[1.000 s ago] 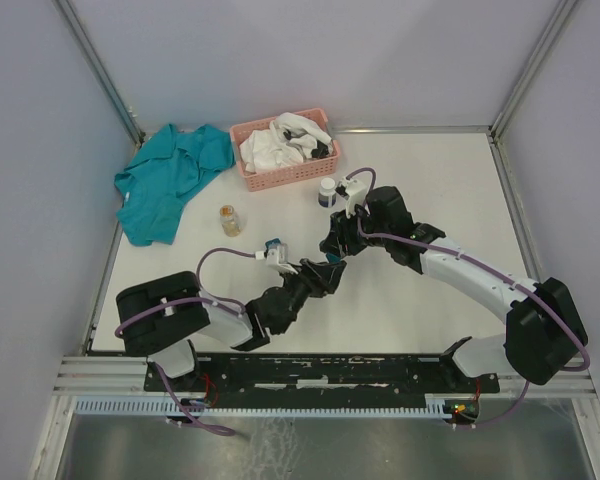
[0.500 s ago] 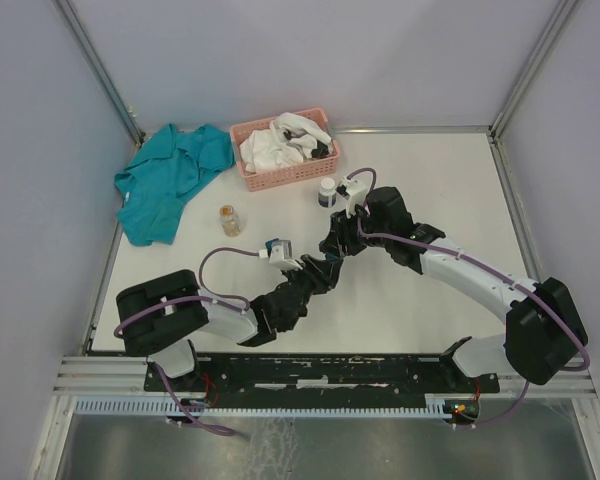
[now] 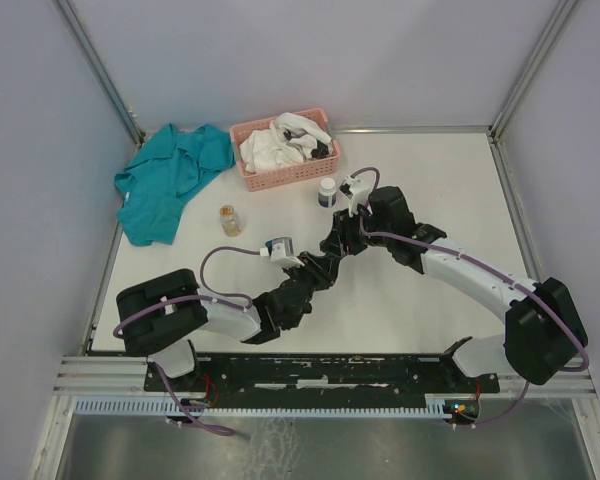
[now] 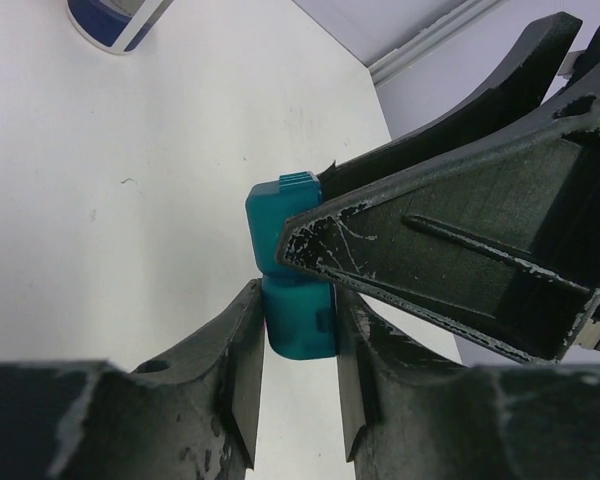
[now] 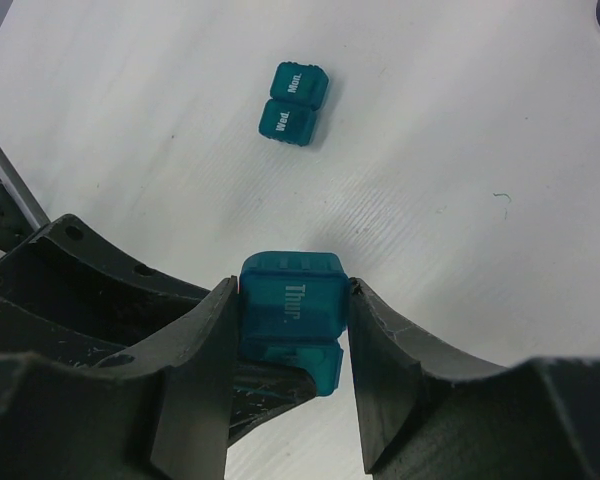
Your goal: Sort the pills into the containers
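Both grippers meet over the middle of the table [image 3: 430,190]. My right gripper [image 5: 292,286] is clamped on a teal box marked Thur. [image 5: 290,305], with one finger flat against each side. A second teal box [image 4: 300,325] sits directly against it. My left gripper [image 4: 298,296] comes in from the opposite direction, its fingers pressed to that box's two sides. The pair is clear of the table.

Two more teal boxes, the Mon. box [image 5: 302,82] and the Wed. box [image 5: 286,124], lie touching each other on the table, well apart from the grippers. A white bottle [image 3: 327,192] stands near the right arm. Behind it is a pink basket [image 3: 280,178] of white cloth. An amber jar [image 3: 230,219] and a teal garment [image 3: 170,180] are off to the left.
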Controlling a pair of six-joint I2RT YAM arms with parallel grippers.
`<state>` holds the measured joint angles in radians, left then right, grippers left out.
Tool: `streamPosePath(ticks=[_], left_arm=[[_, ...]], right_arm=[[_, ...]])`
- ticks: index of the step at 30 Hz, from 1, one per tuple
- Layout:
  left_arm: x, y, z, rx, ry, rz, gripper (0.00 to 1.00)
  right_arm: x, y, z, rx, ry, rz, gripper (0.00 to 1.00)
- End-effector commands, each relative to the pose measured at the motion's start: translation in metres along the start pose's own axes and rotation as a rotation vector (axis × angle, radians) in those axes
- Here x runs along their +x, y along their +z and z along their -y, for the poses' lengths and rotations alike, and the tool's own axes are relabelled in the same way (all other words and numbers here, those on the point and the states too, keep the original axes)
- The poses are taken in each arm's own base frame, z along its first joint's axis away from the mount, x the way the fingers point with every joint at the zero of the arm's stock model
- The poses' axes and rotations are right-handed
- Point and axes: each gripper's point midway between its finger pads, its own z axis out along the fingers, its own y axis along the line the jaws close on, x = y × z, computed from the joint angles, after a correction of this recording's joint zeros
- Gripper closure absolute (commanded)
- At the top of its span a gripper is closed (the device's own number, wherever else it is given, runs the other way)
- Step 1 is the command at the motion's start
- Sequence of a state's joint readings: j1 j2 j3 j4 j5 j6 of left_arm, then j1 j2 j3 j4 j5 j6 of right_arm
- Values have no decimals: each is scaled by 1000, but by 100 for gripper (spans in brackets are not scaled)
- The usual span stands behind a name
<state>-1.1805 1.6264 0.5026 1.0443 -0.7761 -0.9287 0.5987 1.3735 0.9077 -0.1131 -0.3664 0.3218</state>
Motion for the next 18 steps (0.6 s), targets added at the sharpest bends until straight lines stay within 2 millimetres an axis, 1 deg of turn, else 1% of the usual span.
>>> streamPosePath(ticks=[1, 6, 7, 8, 10, 13, 18], left_arm=[[-12, 8, 12, -10, -33, 65, 65], [-12, 9, 13, -10, -27, 63, 77], [-11, 9, 12, -11, -24, 61, 81], [-11, 9, 12, -12, -25, 59, 89], [-10, 9, 11, -14, -32, 49, 96], [-10, 7, 6, -17, -53, 41, 97], [-12, 4, 3, -3, -84, 33, 97]], right_arm=[[-14, -6, -7, -33, 10, 55, 77], [-13, -5, -7, -48, 28, 48, 77], [-13, -5, -7, -53, 32, 49, 77], [-14, -5, -7, -58, 45, 51, 77], [-16, -6, -8, -78, 69, 60, 76], [-21, -10, -7, -115, 127, 78, 75], [-22, -12, -7, -178, 202, 84, 75]])
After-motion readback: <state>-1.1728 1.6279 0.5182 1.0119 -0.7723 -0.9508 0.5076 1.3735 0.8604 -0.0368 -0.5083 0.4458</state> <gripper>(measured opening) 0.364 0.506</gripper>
